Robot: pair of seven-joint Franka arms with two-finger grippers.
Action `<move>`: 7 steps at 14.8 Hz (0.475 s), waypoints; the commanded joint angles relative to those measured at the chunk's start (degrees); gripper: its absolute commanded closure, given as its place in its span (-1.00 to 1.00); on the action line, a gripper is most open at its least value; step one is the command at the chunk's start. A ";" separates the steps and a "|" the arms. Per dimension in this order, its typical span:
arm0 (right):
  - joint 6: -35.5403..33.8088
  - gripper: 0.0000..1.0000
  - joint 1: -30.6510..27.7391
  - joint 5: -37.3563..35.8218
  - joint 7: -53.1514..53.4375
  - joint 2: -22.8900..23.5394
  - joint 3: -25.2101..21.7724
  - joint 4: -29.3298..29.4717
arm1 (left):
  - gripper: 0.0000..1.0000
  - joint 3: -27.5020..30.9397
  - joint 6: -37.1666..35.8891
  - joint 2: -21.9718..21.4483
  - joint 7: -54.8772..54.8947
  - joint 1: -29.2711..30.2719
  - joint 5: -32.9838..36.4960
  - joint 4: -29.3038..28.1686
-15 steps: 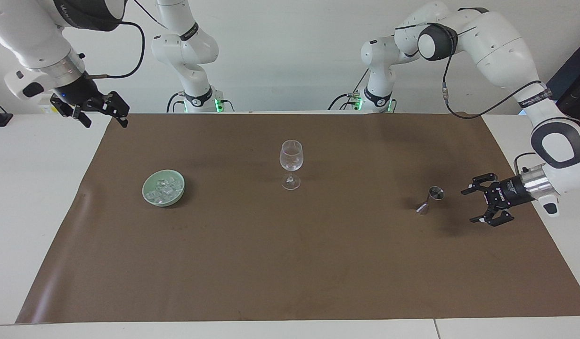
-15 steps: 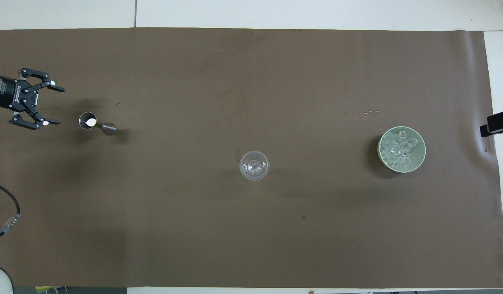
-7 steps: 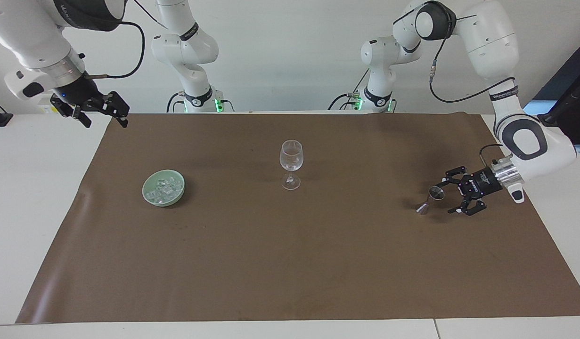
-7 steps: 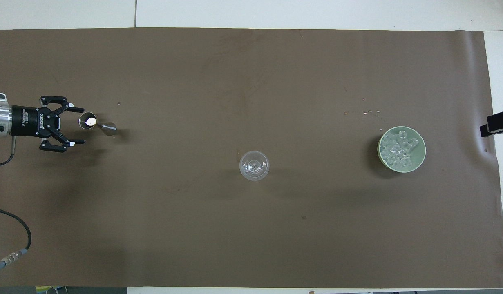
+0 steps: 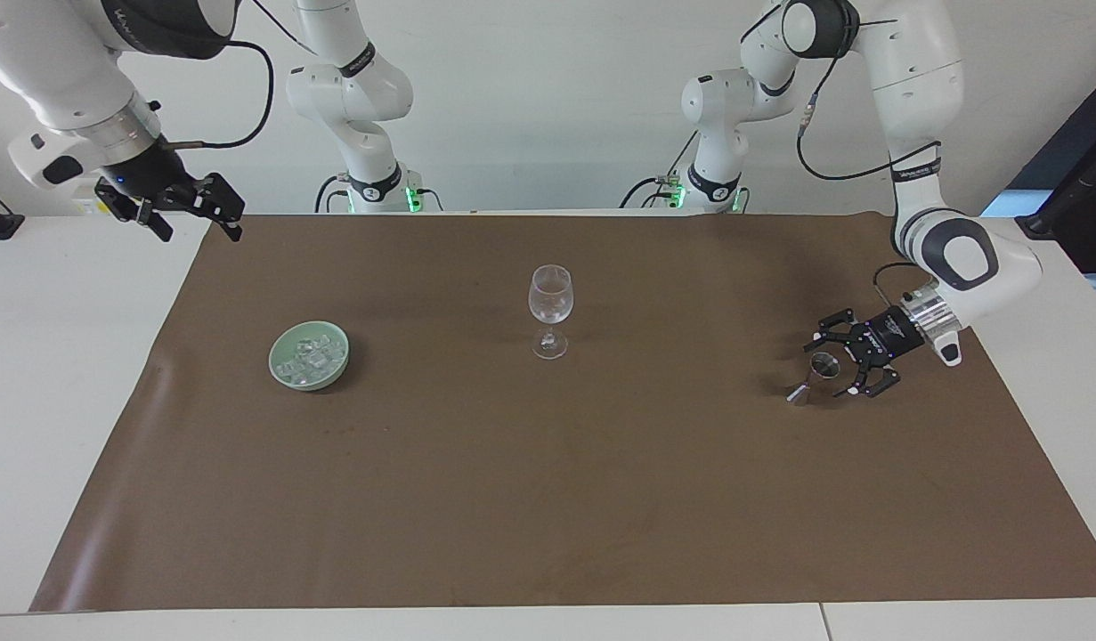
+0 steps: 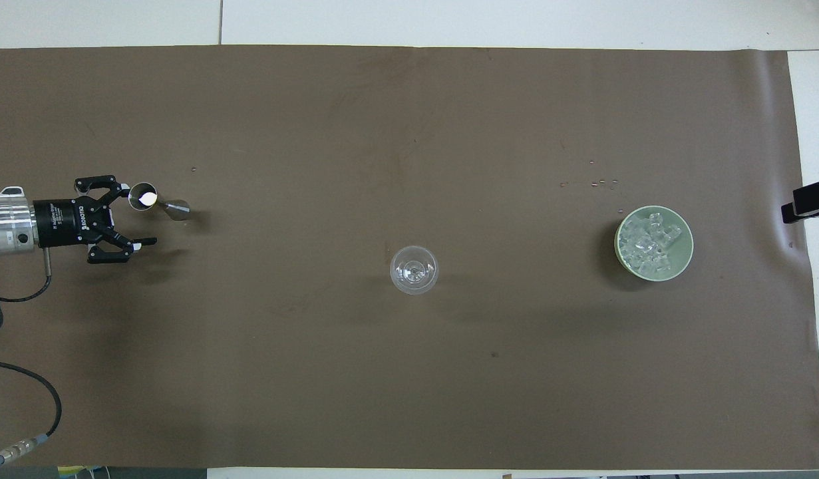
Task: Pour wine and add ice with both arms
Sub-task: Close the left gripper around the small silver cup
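My left gripper (image 5: 840, 363) is low over the brown mat (image 5: 548, 499), at the left arm's end of the desk (image 5: 58, 383). Its fingers are spread wide and hold nothing. A small metal cup (image 5: 822, 365) sits between them. One finger looks very close to the cup's rim, but I cannot tell if it touches. The cup has a thin waist and a second, smaller cone at its foot. From above I see something white and shiny inside the cup (image 6: 143, 197), and I cannot make out what it is.

My right gripper (image 5: 211, 214) hangs in the air over the mat's corner at the right arm's end, near my base. It is open too and holds nothing. From above only a black tip of it shows at the edge of the view, and the rest is cut off.

The glass (image 5: 549, 310) stands upright in the middle of the mat, well apart from both grippers. It is clear, so I cannot tell if anything is in it.

The ice (image 5: 312, 357) lies in a heap in a green dish (image 5: 280, 369) toward the right arm's end. The cubes are see-through and hard to count. A few tiny specks (image 6: 601, 181) lie on the mat just beside the dish, too small to tell what they are.
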 commanded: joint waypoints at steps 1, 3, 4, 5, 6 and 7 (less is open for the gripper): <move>0.05 -1.00 -0.11 0.72 -0.03 -0.70 -0.02 -0.80 | -1.00 -0.06 4.00 -3.49 3.68 -0.50 -4.79 -6.08; 0.05 -1.00 -0.11 0.72 0.06 -0.70 -0.02 -0.71 | -1.00 -0.06 4.98 -3.58 3.95 -1.38 -7.86 -6.79; 0.05 -1.00 -0.11 0.72 -0.03 -0.70 -0.02 -0.80 | -1.00 -0.06 6.11 -3.58 3.95 -1.82 -9.10 -7.06; 0.05 -1.00 -0.11 0.72 -0.03 -0.70 -0.02 -0.80 | -1.00 -0.06 6.91 -3.58 3.95 -2.69 -9.89 -7.14; 0.05 -1.00 -0.11 0.72 -0.03 -0.70 -0.02 -0.80 | -1.00 -0.06 7.00 -3.58 3.95 -2.70 -10.34 -7.23; 0.05 -1.00 -0.11 0.72 -0.03 -0.70 -0.02 -0.80 | -1.00 -0.06 7.18 -3.58 3.95 -2.79 -10.43 -7.58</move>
